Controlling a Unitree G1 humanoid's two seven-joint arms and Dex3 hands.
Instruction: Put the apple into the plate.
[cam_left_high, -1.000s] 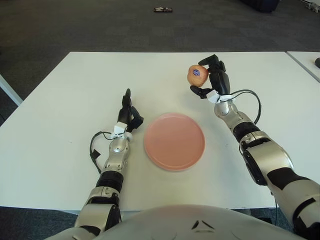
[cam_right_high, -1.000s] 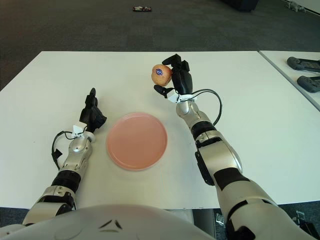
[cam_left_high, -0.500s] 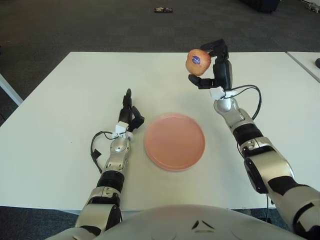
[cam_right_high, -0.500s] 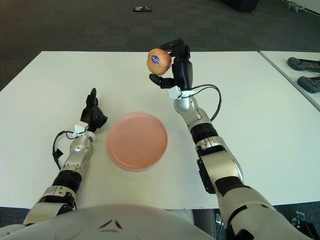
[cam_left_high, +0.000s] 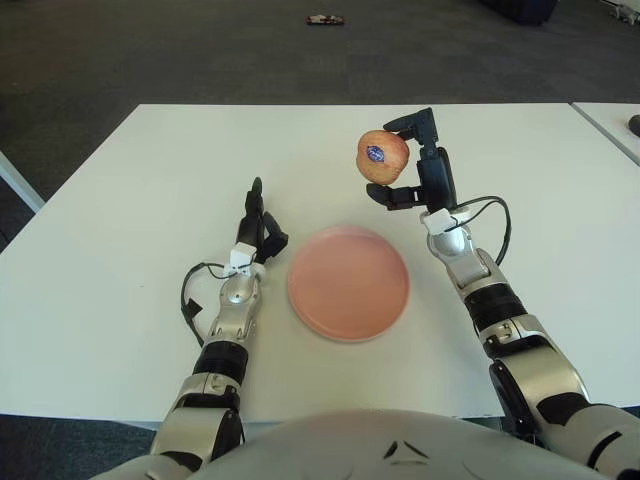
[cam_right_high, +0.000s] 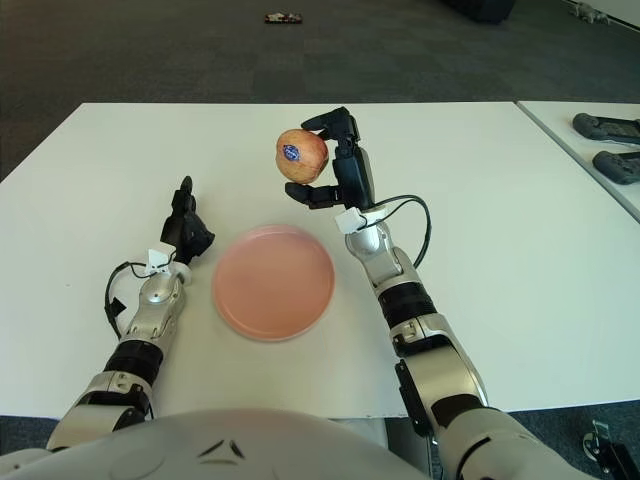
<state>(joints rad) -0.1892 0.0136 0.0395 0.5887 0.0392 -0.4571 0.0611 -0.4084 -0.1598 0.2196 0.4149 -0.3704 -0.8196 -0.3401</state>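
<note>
A yellow-red apple (cam_left_high: 382, 156) with a small blue sticker is held in the air by my right hand (cam_left_high: 412, 164), whose black fingers are shut around it. It hangs above the far right rim of the round pink plate (cam_left_high: 348, 282), which lies flat on the white table (cam_left_high: 140, 190) in front of me. My left hand (cam_left_high: 257, 225) shows just left of the plate with its fingers pointing away from me, holding nothing.
A second white table (cam_right_high: 590, 150) stands to the right with dark controllers (cam_right_high: 605, 127) on it. Dark carpet lies beyond the table's far edge, with a small dark object (cam_left_high: 326, 19) on the floor.
My right hand has carried the apple a little higher, then left and toward me, bringing it near the plate's far right rim. The left hand has not moved.
</note>
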